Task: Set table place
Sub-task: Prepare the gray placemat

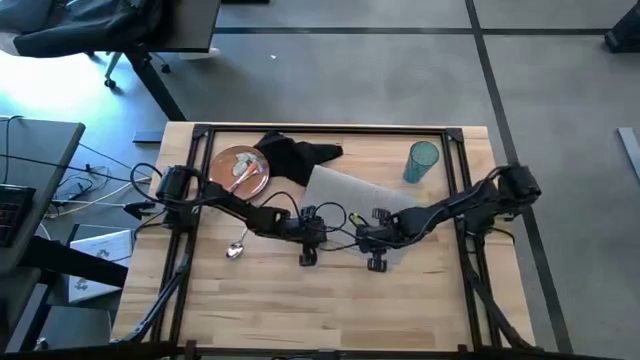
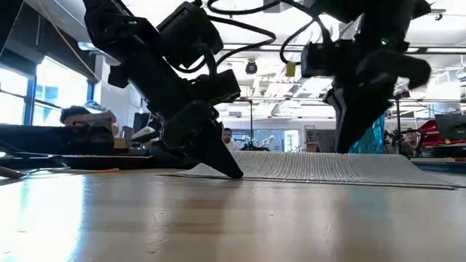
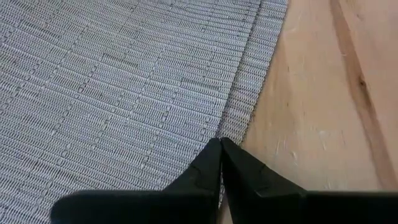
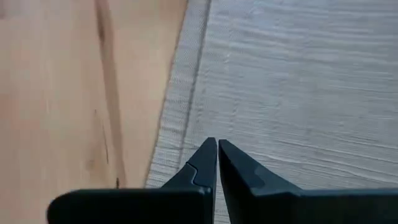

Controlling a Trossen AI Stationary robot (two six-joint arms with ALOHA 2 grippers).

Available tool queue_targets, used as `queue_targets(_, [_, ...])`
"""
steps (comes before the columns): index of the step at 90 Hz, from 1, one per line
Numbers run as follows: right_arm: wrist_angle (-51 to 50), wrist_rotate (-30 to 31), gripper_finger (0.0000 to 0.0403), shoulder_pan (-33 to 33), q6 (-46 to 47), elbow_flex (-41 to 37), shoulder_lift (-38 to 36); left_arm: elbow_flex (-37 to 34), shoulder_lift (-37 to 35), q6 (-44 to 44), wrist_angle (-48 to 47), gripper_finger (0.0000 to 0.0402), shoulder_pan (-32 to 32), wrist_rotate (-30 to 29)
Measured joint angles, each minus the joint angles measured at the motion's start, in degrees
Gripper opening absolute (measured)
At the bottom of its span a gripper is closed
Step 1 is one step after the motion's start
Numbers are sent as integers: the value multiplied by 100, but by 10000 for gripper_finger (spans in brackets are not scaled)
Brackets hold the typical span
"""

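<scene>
The mat (image 1: 345,195) is pressed by the closed left gripper close to its near edge, and the closed right (image 4: 217,149) gripper is over it. If it is dragged unevenly, it could be skewed or buckled. Farther back, the napkin (image 1: 290,155), plate (image 1: 240,170) and tumbler (image 1: 422,162) could be knocked.

bright window glare, blurred backlit low view
</scene>
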Motion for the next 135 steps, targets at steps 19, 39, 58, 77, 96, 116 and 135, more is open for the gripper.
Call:
queue_targets(19, [658, 27, 102, 78, 40, 7, 570, 5, 0, 1, 19, 0, -4, 17])
queue_targets(39, [702, 81, 168, -168, -44, 22, 541, 14, 7, 2, 108, 0, -7, 68])
queue_targets(58, [497, 638, 168, -215, -299, 190, 374, 9, 9, 88, 170, 0, -7, 72])
queue_targets(77, [797, 485, 167, -210, -285, 130, 741, 13, 13, 90, 214, 0, -11, 125])
queue_targets(96, [886, 483, 162, -208, -253, 125, 984, 11, 13, 147, 231, 0, -11, 178])
queue_targets(116, [733, 536, 56, -233, -180, 125, 1003, 11, 11, 149, 235, 0, -15, 184])
queue_targets(135, [539, 949, 4, -244, -309, 125, 1013, 18, 11, 149, 244, 0, -22, 230])
